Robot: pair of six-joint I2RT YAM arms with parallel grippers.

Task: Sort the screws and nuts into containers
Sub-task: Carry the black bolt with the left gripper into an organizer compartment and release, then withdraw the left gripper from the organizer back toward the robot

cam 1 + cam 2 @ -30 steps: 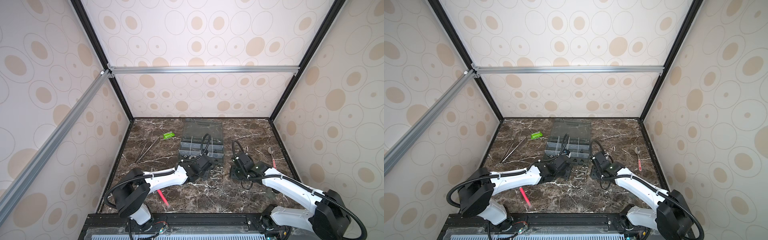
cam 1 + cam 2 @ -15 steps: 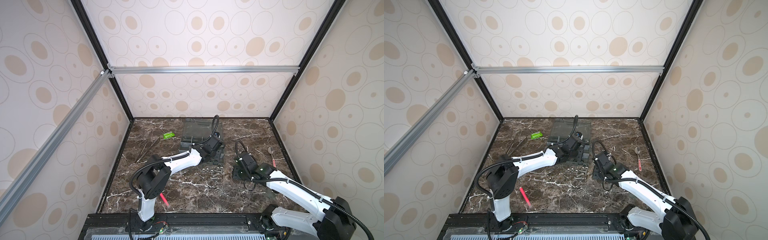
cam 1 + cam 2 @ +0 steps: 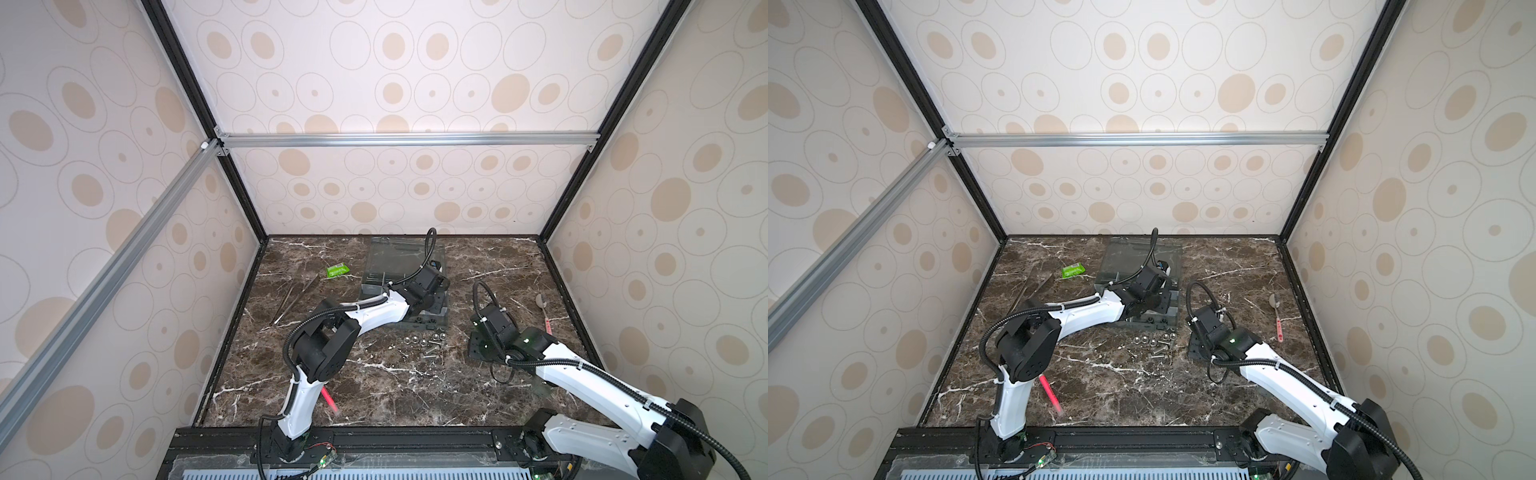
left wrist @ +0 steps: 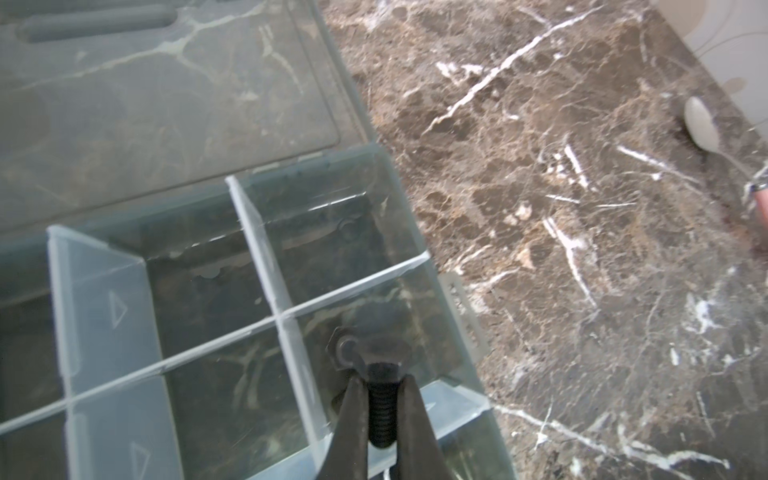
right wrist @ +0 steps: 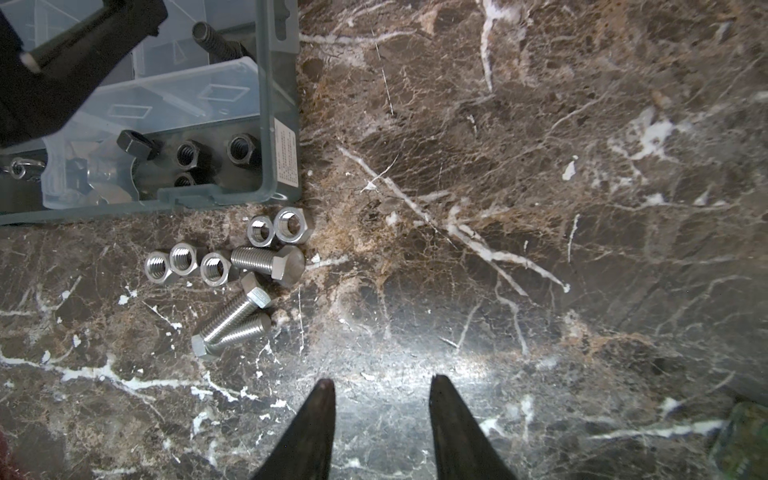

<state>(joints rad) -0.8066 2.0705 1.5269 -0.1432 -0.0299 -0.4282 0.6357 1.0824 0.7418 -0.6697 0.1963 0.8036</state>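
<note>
Marble tabletop [image 3: 374,386]; left gripper [image 4: 382,379] tight on black screw [image 4: 381,415] over box [image 4: 415,199], right gripper [image 5: 380,386] spread near nuts [image 5: 214,268]

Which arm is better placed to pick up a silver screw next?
Right. Its open right gripper hangs near the silver screws; the left gripper is shut on a black screw over the organiser box.

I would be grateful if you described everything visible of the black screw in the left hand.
The black screw is short, dull dark metal, with a threaded shank and a wider head. The left hand is shut on the shank from both sides, head beyond the fingertips. It hangs over a compartment along the organiser box outer wall; whether it touches the floor is unclear.
</note>
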